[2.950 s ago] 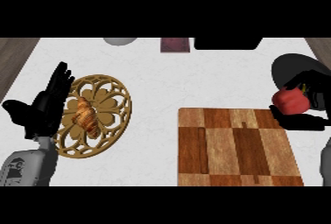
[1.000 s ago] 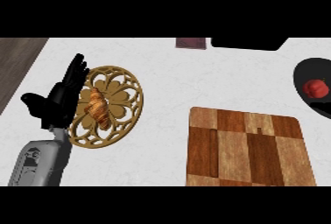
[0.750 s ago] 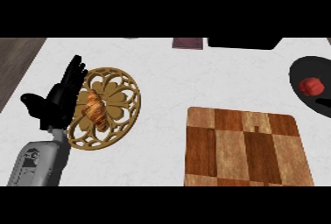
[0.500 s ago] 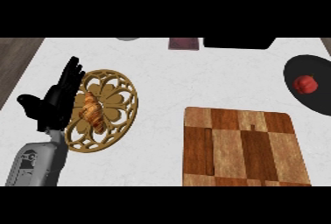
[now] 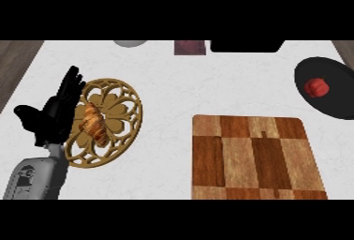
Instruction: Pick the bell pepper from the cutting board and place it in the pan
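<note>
The red bell pepper lies inside the black pan at the right edge of the head view. The wooden cutting board, a checkered brown block, sits bare at lower right, in front of the pan. My left hand stands open with fingers up at the left, beside a wooden openwork plate. My right hand does not show anywhere.
The round wooden openwork plate carries a croissant at left centre. Along the far edge sit a grey round object, a dark red block and a black object. Dark wood strips flank the white counter.
The right hand, which held the pepper over the pan three seconds ago, is gone from view; the pepper now lies in the pan. The view has shifted slightly; the left hand stays put.
</note>
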You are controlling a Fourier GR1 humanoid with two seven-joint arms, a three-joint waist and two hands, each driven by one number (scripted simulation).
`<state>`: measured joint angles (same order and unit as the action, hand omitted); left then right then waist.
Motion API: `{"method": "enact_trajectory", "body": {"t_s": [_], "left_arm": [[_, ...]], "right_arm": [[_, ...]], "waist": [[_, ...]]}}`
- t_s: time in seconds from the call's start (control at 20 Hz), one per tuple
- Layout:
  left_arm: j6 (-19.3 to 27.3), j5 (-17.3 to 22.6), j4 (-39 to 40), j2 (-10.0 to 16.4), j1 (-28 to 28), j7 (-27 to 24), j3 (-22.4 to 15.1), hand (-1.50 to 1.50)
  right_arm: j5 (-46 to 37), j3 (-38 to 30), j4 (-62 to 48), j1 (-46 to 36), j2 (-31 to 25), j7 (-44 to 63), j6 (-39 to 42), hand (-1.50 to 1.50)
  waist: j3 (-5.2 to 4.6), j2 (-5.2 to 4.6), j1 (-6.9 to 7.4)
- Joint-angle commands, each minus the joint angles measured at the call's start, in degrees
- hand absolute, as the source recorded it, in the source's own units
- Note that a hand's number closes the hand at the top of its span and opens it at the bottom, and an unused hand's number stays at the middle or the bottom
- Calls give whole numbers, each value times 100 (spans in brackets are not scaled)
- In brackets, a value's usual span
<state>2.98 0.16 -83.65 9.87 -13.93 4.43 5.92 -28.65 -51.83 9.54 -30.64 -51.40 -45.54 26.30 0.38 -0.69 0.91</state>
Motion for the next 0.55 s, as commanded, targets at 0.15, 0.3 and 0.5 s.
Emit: {"method": "enact_trajectory", "body": {"t_s": [0.15, 0.3, 0.5], "left_arm": [[11, -46, -1, 34, 221, -158, 56, 0], [156, -98, -224, -7, -120, 236, -21, 0], [82, -85, -191, -27, 123, 40, -21, 0]], "right_arm": [[281, -7, 151, 871, -342, -968, 1342, -150], [274, 125, 243, 892, -312, -938, 1396, -150], [269, 346, 458, 1020, -121, -957, 1028, -150]], "waist": [[-17, 54, -106], [-4, 52, -80], [-16, 55, -48]]}}
